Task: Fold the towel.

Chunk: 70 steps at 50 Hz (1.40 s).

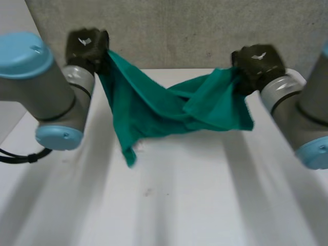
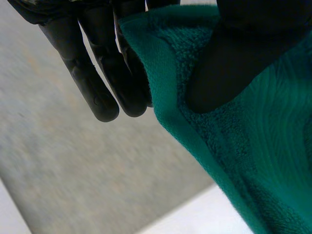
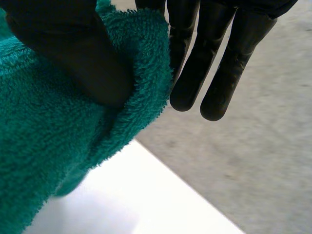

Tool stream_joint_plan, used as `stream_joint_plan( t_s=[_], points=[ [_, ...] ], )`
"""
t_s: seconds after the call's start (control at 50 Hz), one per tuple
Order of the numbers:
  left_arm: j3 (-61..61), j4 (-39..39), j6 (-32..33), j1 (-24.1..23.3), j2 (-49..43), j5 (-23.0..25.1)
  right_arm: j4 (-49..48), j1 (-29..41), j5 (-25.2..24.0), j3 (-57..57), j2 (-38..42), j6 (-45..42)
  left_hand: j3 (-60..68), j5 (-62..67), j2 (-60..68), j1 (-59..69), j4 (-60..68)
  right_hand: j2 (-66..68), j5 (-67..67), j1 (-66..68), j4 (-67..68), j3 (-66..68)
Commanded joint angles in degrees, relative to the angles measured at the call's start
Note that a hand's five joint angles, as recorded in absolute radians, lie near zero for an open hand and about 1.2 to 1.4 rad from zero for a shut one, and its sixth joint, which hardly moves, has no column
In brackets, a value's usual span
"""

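- Currently the green terry towel [image 1: 154, 107] hangs slack over the white table [image 1: 205, 195].
- Left hand [image 1: 87, 46]: thumb pinches one towel end against straight fingers [image 2: 105, 73].
- Right hand [image 1: 259, 64]: same pinch, opposite end.
- White mark on each hand's back, unreadable.

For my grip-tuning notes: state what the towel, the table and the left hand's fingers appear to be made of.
Towel: green terry cloth, likely cotton; fuzzy looped pile, flat woven hem at the edge.
Table: smooth matt white top, perhaps laminate or painted board; the look leaves it open.
Fingers of the left hand: black, smooth, faintly shiny, probably rubber or plastic.
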Motion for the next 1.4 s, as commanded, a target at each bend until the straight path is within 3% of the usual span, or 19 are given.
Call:
stream_joint_plan(
  t_s=[0.02,0.18,0.26,0.34,0.48,0.5,0.52,0.54,0.56,0.64,0.7,0.86,1.02,1.22,1.3,1.32,1.38,1.4],
  points=[
    [-1.6,0.1,0.1,2.7,6.3,-0.2,1.1,-4.2,-0.3,1.1,-2.2,-0.6,12.1,15.2,11.9,15.2,11.8,13.3,13.8,25.3,11.9,12.9],
    [-7.2,-2.7,0.8,2.7,9.5,0.2,12.9,-4.7,-5.4,-0.7,-2.2,-4.6,12.1,15.2,11.9,15.2,11.8,13.3,13.8,25.3,11.9,12.9],
    [-11.7,-4.2,1.6,2.3,10.5,0.5,19.5,-4.7,-9.6,-3.1,0.4,-6.0,12.1,15.2,11.9,15.2,11.8,13.3,13.8,25.3,11.9,12.9],
    [-14.4,-4.4,1.8,1.9,9.5,0.5,21.5,-4.7,-10.6,-5.1,4.0,-5.3,12.1,15.2,11.9,15.2,11.8,13.3,13.8,25.3,11.9,12.9],
    [-14.9,-4.4,2.1,1.7,5.1,0.4,21.3,-5.6,-9.2,-13.0,15.7,8.0,12.1,15.2,11.9,15.2,11.8,13.3,13.8,25.3,11.9,12.9],
    [-14.8,-4.4,2.3,1.7,4.8,0.4,21.4,-6.1,-8.8,-14.1,16.9,9.1,12.1,15.2,11.9,15.2,11.8,11.3,11.9,23.3,10.0,10.9],
    [-14.8,-4.4,2.9,1.8,4.2,0.4,21.5,-6.5,-8.3,-15.0,18.0,10.1,12.1,15.2,11.9,15.2,11.8,1.1,1.7,13.2,-0.2,0.8],
    [-14.8,-4.3,3.5,1.9,3.7,0.4,21.8,-7.1,-7.0,-16.2,19.6,10.7,12.1,15.2,11.9,15.2,11.8,-23.3,-22.7,-11.2,-24.6,-23.6],
    [-14.7,-4.3,3.9,1.9,3.6,0.4,21.8,-7.3,-6.3,-16.6,20.1,10.5,12.1,15.2,11.9,15.2,11.8,-32.7,-32.1,-20.6,-34.0,-33.0],
    [-15.1,-4.3,4.4,2.3,3.5,0.4,20.6,-7.2,-4.9,-15.2,19.2,7.9,12.1,15.2,11.9,15.2,11.8,-43.5,-42.9,-31.5,-44.9,-43.9],
    [-15.3,-4.3,4.2,2.7,3.5,0.4,18.7,-7.2,-6.4,-10.9,13.5,1.7,12.1,15.2,11.9,15.2,11.8,-45.1,-44.5,-33.0,-46.4,-45.4],
    [-15.4,-4.5,4.2,2.8,3.5,0.3,12.5,-1.6,-12.5,2.0,3.2,-17.8,12.1,15.2,11.9,15.2,11.8,-45.1,-44.5,-33.0,-46.4,-45.4],
    [-16.1,-4.4,4.3,2.8,3.8,0.4,8.2,6.1,-14.8,12.2,2.7,-39.5,12.1,15.2,11.9,15.2,11.8,-43.9,-43.3,-31.8,-45.2,-44.3],
    [-16.3,-4.4,4.2,2.8,3.9,0.4,0.4,6.9,-14.0,15.7,6.0,-48.9,12.1,15.2,11.9,15.2,11.8,-38.7,-38.1,-26.6,-40.0,-39.0],
    [-16.6,-4.4,4.2,2.8,3.9,0.4,-1.7,6.9,-13.8,15.2,8.9,-50.9,12.1,15.2,11.9,15.2,11.8,-31.4,-30.8,-19.4,-32.8,-31.8],
    [-16.9,-4.4,4.2,2.8,4.1,0.4,-2.8,6.9,-13.4,14.7,10.4,-52.5,12.1,15.2,11.9,15.2,11.8,-20.1,-19.5,-8.1,-21.4,-20.5],
    [-17.0,-4.4,4.2,2.8,4.1,0.4,-3.9,6.5,-13.0,14.1,11.4,-53.3,12.1,15.2,11.9,15.2,11.8,-7.4,-6.9,4.6,-8.8,-7.8],
    [-17.1,-4.5,4.2,2.8,4.2,0.4,-4.4,6.2,-12.7,13.4,11.5,-52.9,12.1,15.2,11.9,15.2,11.8,6.6,7.2,18.6,5.3,6.2]
  ],
)
